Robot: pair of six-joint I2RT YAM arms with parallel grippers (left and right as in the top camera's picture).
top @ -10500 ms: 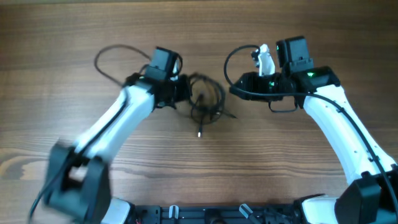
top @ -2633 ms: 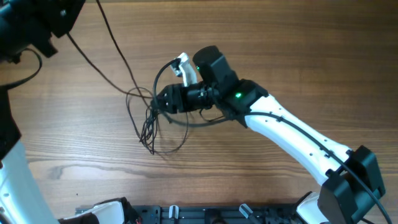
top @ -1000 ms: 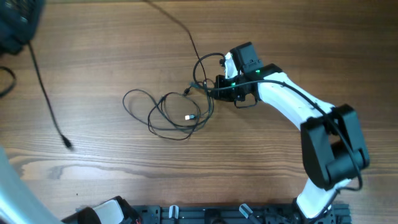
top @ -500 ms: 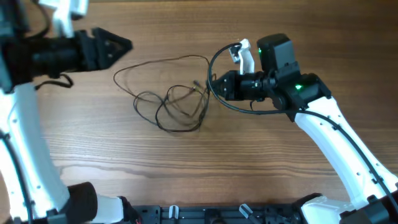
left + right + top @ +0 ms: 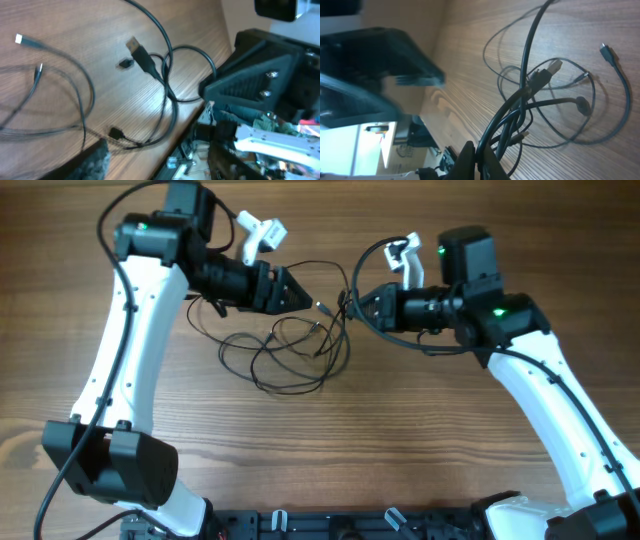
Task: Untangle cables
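Note:
The cables [image 5: 285, 355] are thin black cords lying in loose overlapping loops on the wooden table, with small plug ends showing. My right gripper [image 5: 353, 305] points left at their right end and is shut on a bunch of the cords [image 5: 530, 95], lifting them off the wood. Its jaws [image 5: 480, 159] pinch the strands tightly. My left gripper [image 5: 303, 295] points right, just above the loops' upper edge and a short way from the right gripper. It stands open with nothing between its fingers [image 5: 97, 162]. Below it lie cords and a USB plug [image 5: 134, 46].
A black rail [image 5: 330, 525] runs along the table's front edge. Thicker black wires loop off both arms near the wrists [image 5: 375, 260]. The right gripper's black body [image 5: 260, 75] fills the right of the left wrist view.
My left arm has swung in from the far left to just above the cable loops, jaws open. The right gripper has closed on the cords and shifted slightly.

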